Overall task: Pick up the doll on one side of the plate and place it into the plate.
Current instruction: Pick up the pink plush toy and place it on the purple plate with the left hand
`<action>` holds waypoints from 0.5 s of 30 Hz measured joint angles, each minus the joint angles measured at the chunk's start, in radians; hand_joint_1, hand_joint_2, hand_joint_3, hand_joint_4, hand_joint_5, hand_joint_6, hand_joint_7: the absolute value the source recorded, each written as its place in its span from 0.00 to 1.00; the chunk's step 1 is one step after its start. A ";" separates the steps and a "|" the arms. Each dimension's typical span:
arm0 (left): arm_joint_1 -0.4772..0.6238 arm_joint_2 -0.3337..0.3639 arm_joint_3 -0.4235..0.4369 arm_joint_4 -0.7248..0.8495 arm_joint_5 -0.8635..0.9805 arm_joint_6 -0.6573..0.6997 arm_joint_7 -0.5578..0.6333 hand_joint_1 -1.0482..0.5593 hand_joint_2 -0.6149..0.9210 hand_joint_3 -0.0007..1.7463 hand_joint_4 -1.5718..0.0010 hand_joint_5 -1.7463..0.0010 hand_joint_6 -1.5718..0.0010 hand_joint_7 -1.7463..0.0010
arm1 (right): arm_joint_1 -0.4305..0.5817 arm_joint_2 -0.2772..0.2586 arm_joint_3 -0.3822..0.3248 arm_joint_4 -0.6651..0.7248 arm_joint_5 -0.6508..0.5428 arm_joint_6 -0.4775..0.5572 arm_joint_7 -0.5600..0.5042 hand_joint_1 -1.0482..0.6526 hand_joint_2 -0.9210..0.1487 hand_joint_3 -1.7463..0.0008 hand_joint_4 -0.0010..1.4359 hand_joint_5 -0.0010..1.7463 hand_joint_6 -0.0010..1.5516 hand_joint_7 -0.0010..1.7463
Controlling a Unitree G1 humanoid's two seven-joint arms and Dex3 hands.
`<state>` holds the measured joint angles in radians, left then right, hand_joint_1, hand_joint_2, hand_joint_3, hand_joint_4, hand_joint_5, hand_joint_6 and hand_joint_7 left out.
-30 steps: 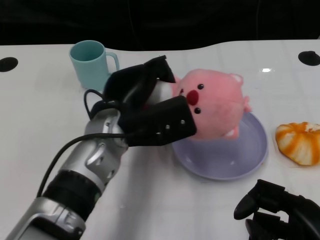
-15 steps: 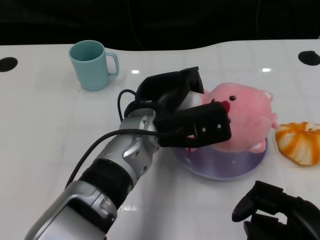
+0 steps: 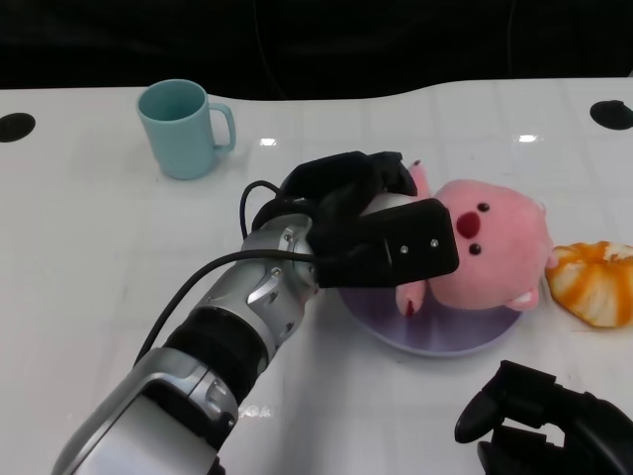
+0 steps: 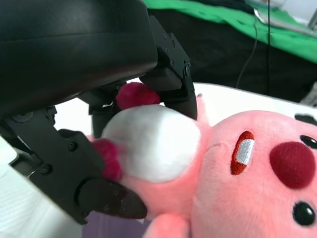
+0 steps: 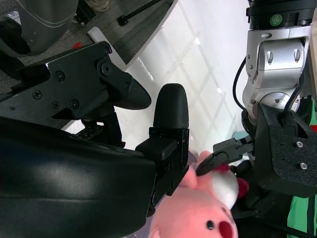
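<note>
The white bench (image 3: 89,247) is lit brightly and evenly from above. Small glare spots are seen on it beyond the left hand (image 3: 366,233), and only soft shadows beneath that hand. The head view is sharp. In both wrist views, the near black shell is blurred.

The left arm (image 3: 213,341) runs from the lower left of the head frame up toward the centre, where the left hand (image 3: 371,233) is opening to let go of the doll (image 3: 490,252), its fingers (image 4: 171,74) still round the white belly. The right hand (image 3: 549,426) lies at the lower right corner, fingers curled in, holding nothing.
</note>
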<state>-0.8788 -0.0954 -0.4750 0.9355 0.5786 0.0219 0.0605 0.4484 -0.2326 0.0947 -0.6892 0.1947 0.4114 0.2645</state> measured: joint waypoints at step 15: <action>0.006 0.093 -0.047 -0.118 0.044 0.003 -0.099 0.06 1.00 0.36 1.00 0.85 0.91 1.00 | 0.000 0.000 -0.002 0.000 -0.002 0.000 -0.003 0.54 0.25 0.38 0.45 1.00 0.31 0.85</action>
<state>-0.8725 -0.0022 -0.5220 0.8175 0.6227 0.0253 -0.0383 0.4485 -0.2329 0.0929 -0.6895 0.1929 0.4119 0.2620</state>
